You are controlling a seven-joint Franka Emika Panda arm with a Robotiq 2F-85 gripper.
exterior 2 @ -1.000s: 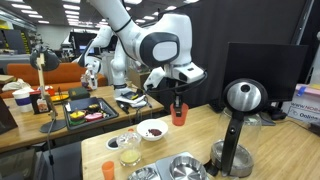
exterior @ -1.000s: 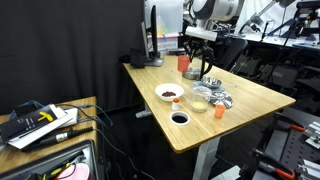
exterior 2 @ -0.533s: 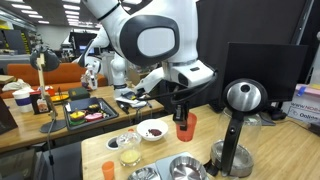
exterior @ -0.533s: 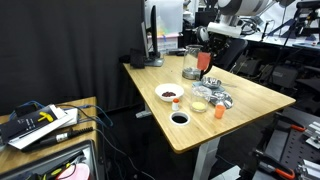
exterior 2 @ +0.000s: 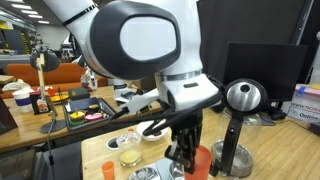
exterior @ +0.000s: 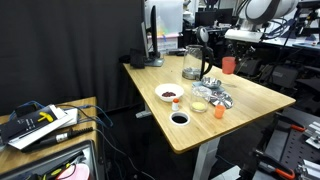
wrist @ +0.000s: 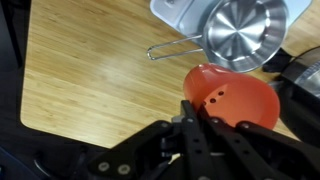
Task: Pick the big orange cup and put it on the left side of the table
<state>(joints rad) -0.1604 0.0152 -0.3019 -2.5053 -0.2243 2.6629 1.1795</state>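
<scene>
My gripper (exterior: 229, 57) is shut on the rim of the big orange cup (exterior: 229, 65) and holds it in the air above the far side of the light wooden table (exterior: 255, 100). In an exterior view the cup (exterior 2: 203, 162) hangs below the gripper (exterior 2: 189, 152), close in front of the camera. In the wrist view the fingers (wrist: 190, 112) pinch the cup's wall (wrist: 235, 97), and I look down into the cup, with bare tabletop (wrist: 90, 75) beneath.
A small orange cup (exterior: 219, 109), a clear glass pitcher (exterior: 193, 63), a white bowl with red bits (exterior: 171, 93), a glass bowl (exterior: 201, 102) and metal bowls (exterior: 218, 97) stand on the table. A metal pan (wrist: 243, 32) lies below.
My gripper has carried the big orange cup from beside the pitcher, across the table toward its far side, away from the pitcher.
</scene>
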